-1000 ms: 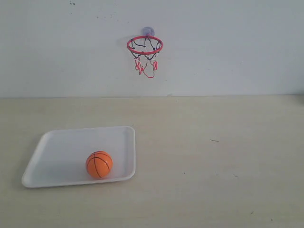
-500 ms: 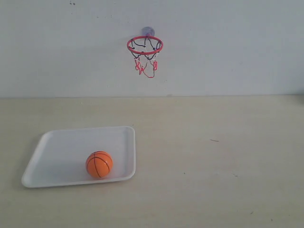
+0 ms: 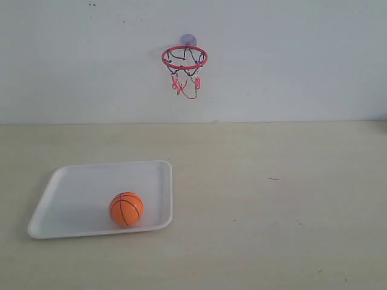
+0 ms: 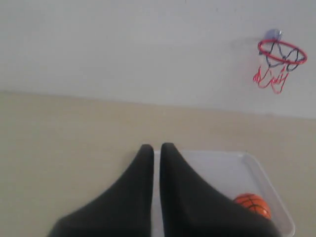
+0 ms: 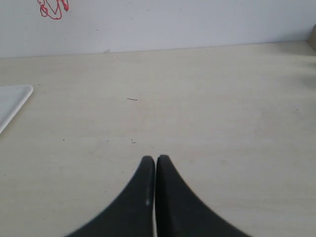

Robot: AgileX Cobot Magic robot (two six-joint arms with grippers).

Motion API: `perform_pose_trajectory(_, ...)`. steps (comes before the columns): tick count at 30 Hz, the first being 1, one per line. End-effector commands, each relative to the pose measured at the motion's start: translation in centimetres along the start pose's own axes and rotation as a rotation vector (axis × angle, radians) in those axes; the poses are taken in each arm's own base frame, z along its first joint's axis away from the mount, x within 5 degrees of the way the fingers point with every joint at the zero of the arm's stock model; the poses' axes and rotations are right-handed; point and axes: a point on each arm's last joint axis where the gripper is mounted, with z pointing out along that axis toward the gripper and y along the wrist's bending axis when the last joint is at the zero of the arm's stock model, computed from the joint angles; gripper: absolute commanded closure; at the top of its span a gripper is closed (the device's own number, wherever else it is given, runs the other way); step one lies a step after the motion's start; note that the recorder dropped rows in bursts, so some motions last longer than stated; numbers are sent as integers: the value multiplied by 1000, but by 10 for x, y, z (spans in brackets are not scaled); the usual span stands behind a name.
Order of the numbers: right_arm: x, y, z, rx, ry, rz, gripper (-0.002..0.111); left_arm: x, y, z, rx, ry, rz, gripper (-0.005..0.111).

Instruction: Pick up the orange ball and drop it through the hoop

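The orange ball (image 3: pixel 126 209) with black seams rests in a white tray (image 3: pixel 78 187) on the table's left side. The hoop (image 3: pixel 184 58), red ring with a black and red-pink net, hangs from a suction cup on the back wall. Neither gripper shows in the exterior view. In the left wrist view my left gripper (image 4: pixel 156 146) is shut and empty, held up in front of the tray, with the ball (image 4: pixel 253 205) off to one side and the hoop (image 4: pixel 280 52) far off. My right gripper (image 5: pixel 156 158) is shut and empty above bare table.
The beige table (image 3: pixel 272 199) meets the white wall (image 3: pixel 290 60) at the back. A corner of the tray (image 5: pixel 12 101) and the tip of the net (image 5: pixel 52 9) show in the right wrist view.
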Motion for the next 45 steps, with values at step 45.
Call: perform_pose_trajectory(45,-1,0,0,3,-9,-3,108,-3,-164,251,474,1106,631,103)
